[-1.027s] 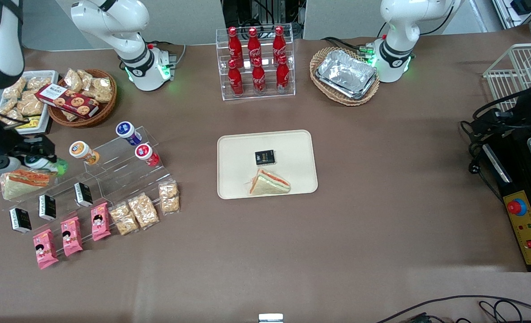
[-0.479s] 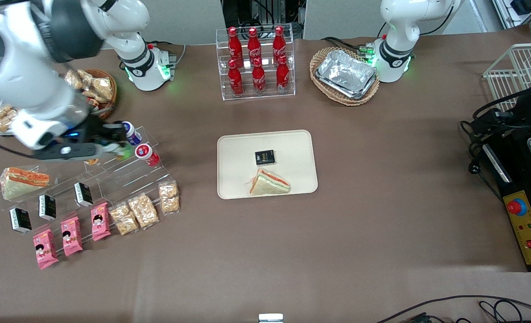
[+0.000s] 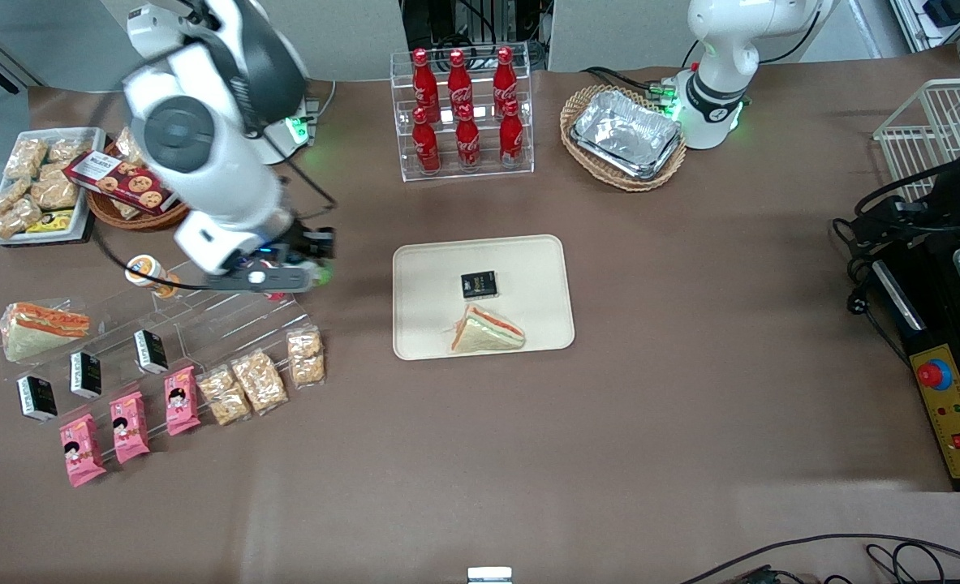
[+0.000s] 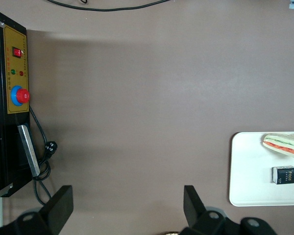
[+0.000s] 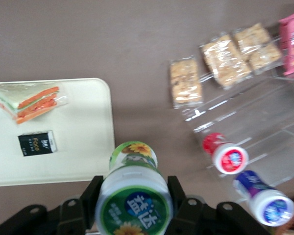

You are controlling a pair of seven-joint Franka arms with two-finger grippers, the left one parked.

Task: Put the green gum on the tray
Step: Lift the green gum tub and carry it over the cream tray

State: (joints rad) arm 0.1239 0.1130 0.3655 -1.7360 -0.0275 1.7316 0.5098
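Observation:
My right gripper (image 3: 317, 261) is shut on the green gum (image 5: 133, 191), a small green bottle with a white lid and a dark green label. I hold it in the air between the clear display stand (image 3: 228, 312) and the cream-beige tray (image 3: 423, 276). In the front view only a green edge of the gum (image 3: 323, 274) shows past the fingers. The tray (image 5: 88, 132) lies flat and carries a wrapped sandwich (image 3: 486, 330) and a small black box (image 3: 478, 284). The gripper is short of the tray's rim, on the working arm's side.
The stand holds an orange gum bottle (image 3: 148, 272), with red (image 5: 225, 154) and blue (image 5: 265, 200) gum bottles in the wrist view. Black boxes, pink packets and snack bags (image 3: 260, 377) lie nearer the camera. Cola bottles (image 3: 463, 113) and a basket of foil trays (image 3: 626, 134) stand farther off.
My gripper has carried the green gum from the stand's working-arm end across the stand toward the tray. The arm has swung with it. Nothing on the tray moved.

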